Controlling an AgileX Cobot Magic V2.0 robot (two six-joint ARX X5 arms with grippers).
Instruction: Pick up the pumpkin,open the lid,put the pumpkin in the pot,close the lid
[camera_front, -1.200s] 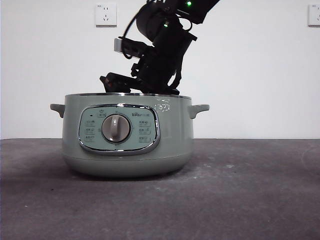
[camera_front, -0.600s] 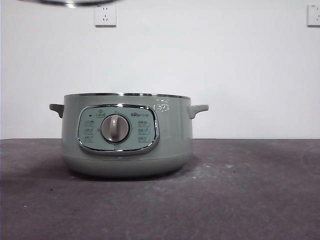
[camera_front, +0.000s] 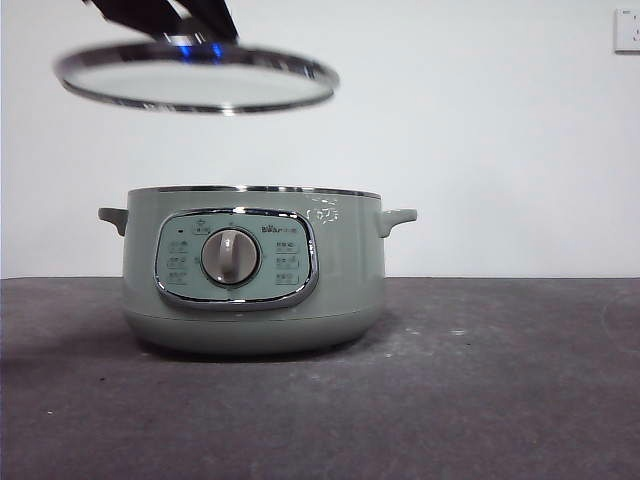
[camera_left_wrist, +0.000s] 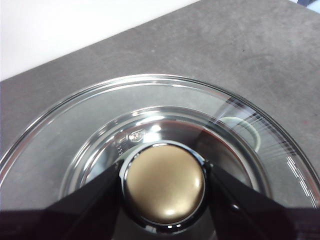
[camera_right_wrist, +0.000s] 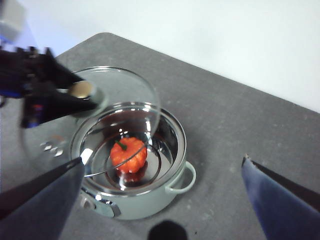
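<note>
Hanging tilted above the pot (camera_front: 255, 270) on the tabletop (camera_front: 480, 380): lid (camera_front: 195, 80). Pinching the lid's knob (camera_left_wrist: 164, 185) tight: left claw (camera_left_wrist: 164, 192). Sitting inside the pot: pumpkin (camera_right_wrist: 129, 154). Spread wide and holding nothing, high above: right claw (camera_right_wrist: 160, 200).

You get even, bright light in the front view: the white wall (camera_front: 500, 130) is nearly blown out, and the pot (camera_front: 250, 270) drops only a soft shadow on the grey table (camera_front: 480, 400). In the left wrist view, glare streaks the lid (camera_left_wrist: 250, 130) and highlights sit on its knob (camera_left_wrist: 164, 184); the jaws at the frame's foot are dark and soft. The right wrist view is hazy, its own jaws blurred, the left gripper (camera_right_wrist: 40, 90) smeared, the pumpkin (camera_right_wrist: 128, 154) saturated.
</note>
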